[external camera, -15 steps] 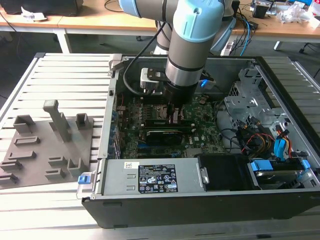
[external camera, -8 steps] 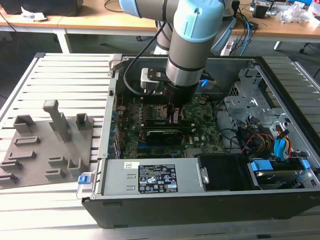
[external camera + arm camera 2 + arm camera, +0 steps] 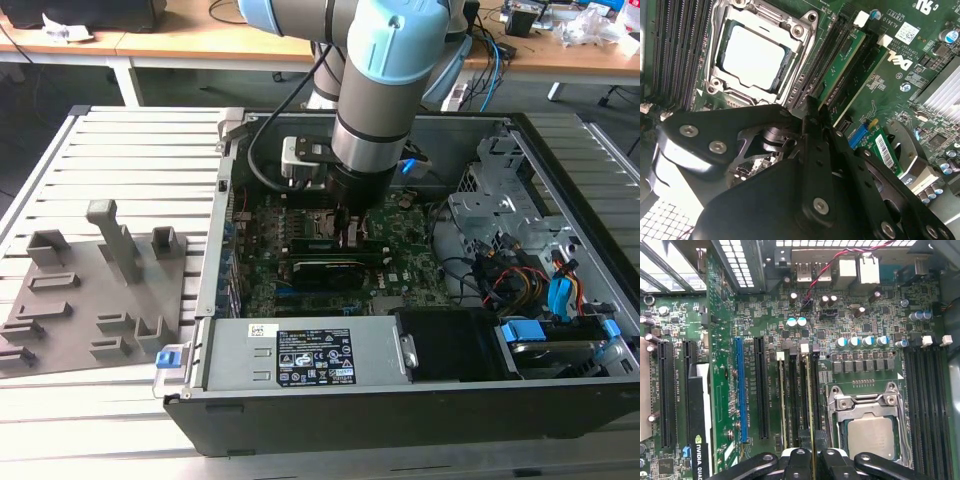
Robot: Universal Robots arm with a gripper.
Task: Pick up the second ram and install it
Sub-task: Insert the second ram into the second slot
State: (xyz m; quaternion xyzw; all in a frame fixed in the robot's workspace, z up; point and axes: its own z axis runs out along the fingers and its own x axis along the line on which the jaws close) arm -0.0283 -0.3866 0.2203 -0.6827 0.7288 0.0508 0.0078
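Ram stick point(image 3: 811, 432), held on edge between the closed claw point(image 3: 811, 460) fingers, stands lined up over a motherboard point(image 3: 840, 320) memory slot beside the processor socket point(image 3: 867, 427), so it can press straight down; another stick point(image 3: 842, 62) already sits alongside.

The second wrist view looks down on the green motherboard point(image 3: 900, 95), with the black gripper point(image 3: 812, 117) filling the foreground. Its jaws stand close together, and their tips sit at the near end of a long memory slot. A green RAM stick point(image 3: 842, 62) is held in the jaws just beside the processor socket point(image 3: 757, 50), whose metal frame surrounds a silver processor lid. More dark, unfilled slots point(image 3: 677, 50) run along the socket's far side. A finned grey heatsink point(image 3: 945, 92) sits near the board's edge, and a second small green card point(image 3: 887, 150) shows beside the gripper's linkage.
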